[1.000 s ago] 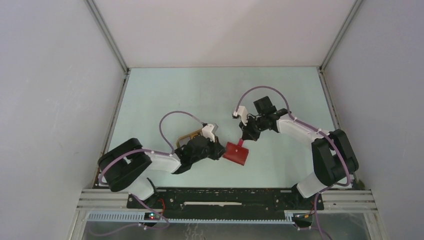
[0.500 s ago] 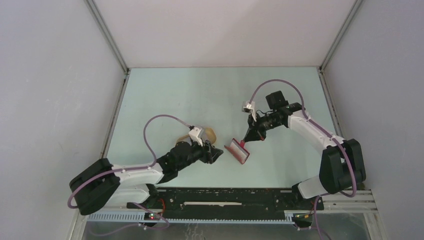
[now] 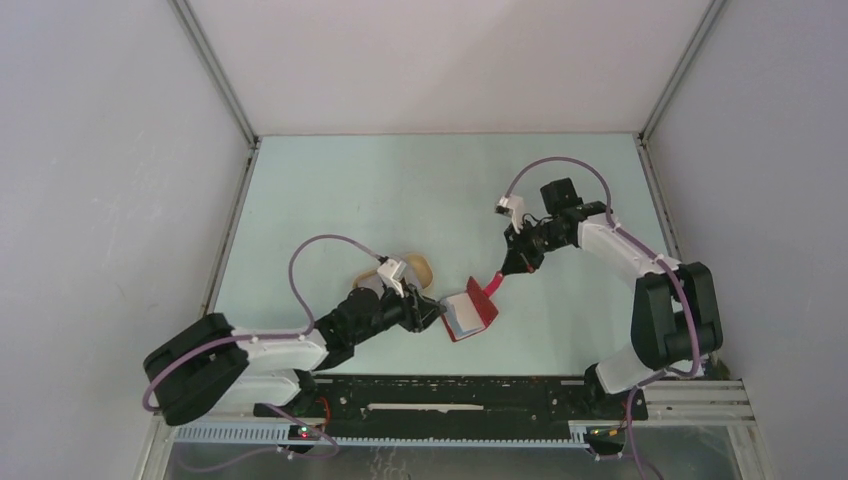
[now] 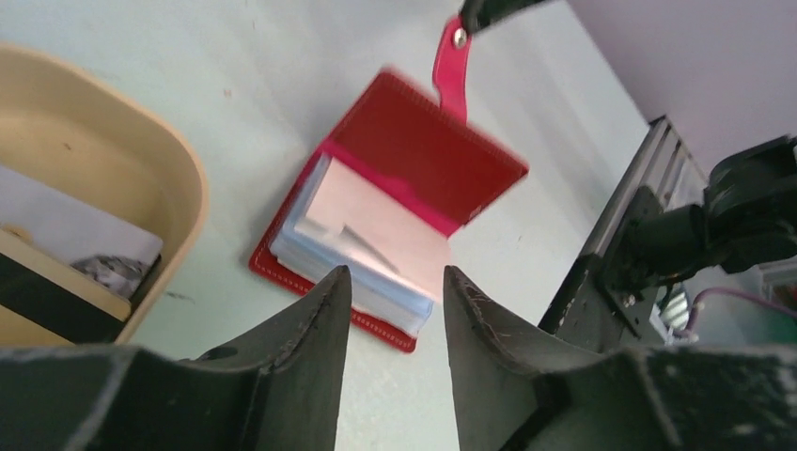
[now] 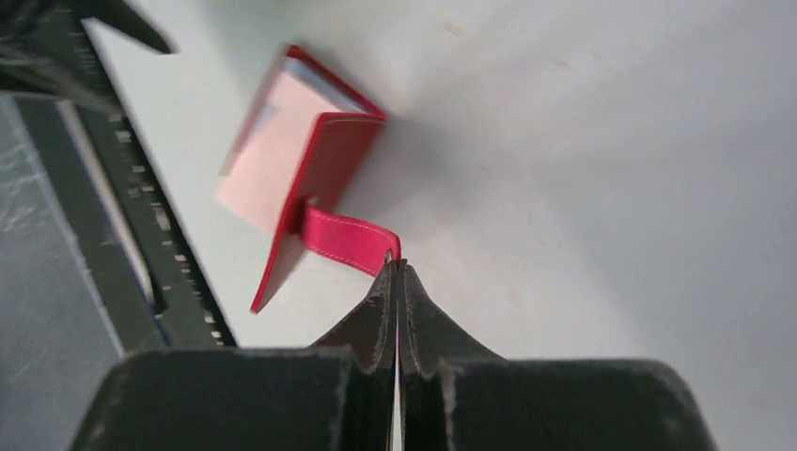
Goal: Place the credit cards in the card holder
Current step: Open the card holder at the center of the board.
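The red card holder [image 3: 470, 313] lies on the table with its flap lifted open, showing grey-blue pockets [image 4: 362, 254]. My right gripper [image 3: 497, 278] is shut on the red snap tab [image 5: 350, 241] and holds the flap [image 4: 423, 155] up. My left gripper [image 3: 436, 314] is open and empty, over the table just left of the holder [image 4: 376, 225]. Credit cards [image 4: 66, 282] lie in the beige tray, one with a dark stripe. The holder also shows in the right wrist view [image 5: 301, 169].
The beige oval tray [image 3: 412, 268] sits behind my left wrist; its rim [image 4: 179, 178] is close to the holder's left side. The black rail [image 3: 450, 395] runs along the near table edge. Grey walls enclose the table.
My right gripper pulled the snap tab up and back, and the holder's flap swung open. The holder stayed in about the same place, while my left gripper rose slightly beside it.
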Robot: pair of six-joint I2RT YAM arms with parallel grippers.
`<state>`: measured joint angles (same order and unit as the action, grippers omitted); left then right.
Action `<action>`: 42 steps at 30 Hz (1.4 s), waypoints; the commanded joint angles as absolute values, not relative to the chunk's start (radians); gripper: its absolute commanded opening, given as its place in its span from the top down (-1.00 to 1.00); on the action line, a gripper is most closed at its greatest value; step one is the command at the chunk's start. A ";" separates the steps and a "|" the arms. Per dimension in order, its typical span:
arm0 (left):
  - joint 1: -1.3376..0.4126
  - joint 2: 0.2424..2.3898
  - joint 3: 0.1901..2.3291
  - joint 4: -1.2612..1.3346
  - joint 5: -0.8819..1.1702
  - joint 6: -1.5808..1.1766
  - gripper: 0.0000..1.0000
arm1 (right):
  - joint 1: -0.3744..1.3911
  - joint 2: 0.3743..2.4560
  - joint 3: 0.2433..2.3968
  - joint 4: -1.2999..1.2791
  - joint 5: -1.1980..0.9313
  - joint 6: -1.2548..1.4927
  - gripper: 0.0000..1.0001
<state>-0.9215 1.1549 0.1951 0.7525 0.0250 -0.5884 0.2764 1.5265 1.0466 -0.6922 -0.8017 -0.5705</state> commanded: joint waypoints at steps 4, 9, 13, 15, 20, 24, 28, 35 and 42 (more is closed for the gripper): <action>-0.927 1.357 0.304 0.874 0.133 -0.659 0.14 | 0.251 1.629 1.058 -0.676 -0.425 -0.516 1.00; -0.928 1.395 0.317 0.868 0.102 -0.676 0.16 | 0.241 1.720 1.057 -0.720 -0.341 -0.516 1.00; -0.931 1.384 0.329 0.817 0.085 -0.676 0.14 | 0.212 1.733 1.058 -0.737 -0.372 -0.517 0.91; -0.934 1.382 0.335 0.811 0.083 -0.678 0.14 | 0.187 1.707 1.059 -0.739 -0.406 -0.514 0.77; -0.938 1.397 0.392 0.738 0.079 -0.668 0.16 | 0.117 1.574 1.061 -0.744 -0.479 -0.519 0.38; -0.940 1.424 0.432 0.695 0.076 -0.666 0.18 | 0.107 1.421 1.061 -0.733 -0.547 -0.534 0.06; -0.950 1.434 0.448 0.671 0.072 -0.670 0.21 | 0.172 1.288 1.059 -0.737 -0.713 -0.555 0.02; -0.971 1.395 0.440 0.626 0.025 -0.666 0.21 | 0.424 1.427 1.066 -0.734 -0.778 -0.472 0.43; -0.990 1.367 0.397 0.655 0.013 -0.739 0.19 | 0.436 1.681 1.101 -0.758 -0.574 -0.453 0.82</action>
<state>-0.9756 1.3987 0.4057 0.6159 0.0360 -0.6849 0.4496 1.6337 1.0763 -0.7387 -0.6876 -0.4805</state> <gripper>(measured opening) 0.396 0.104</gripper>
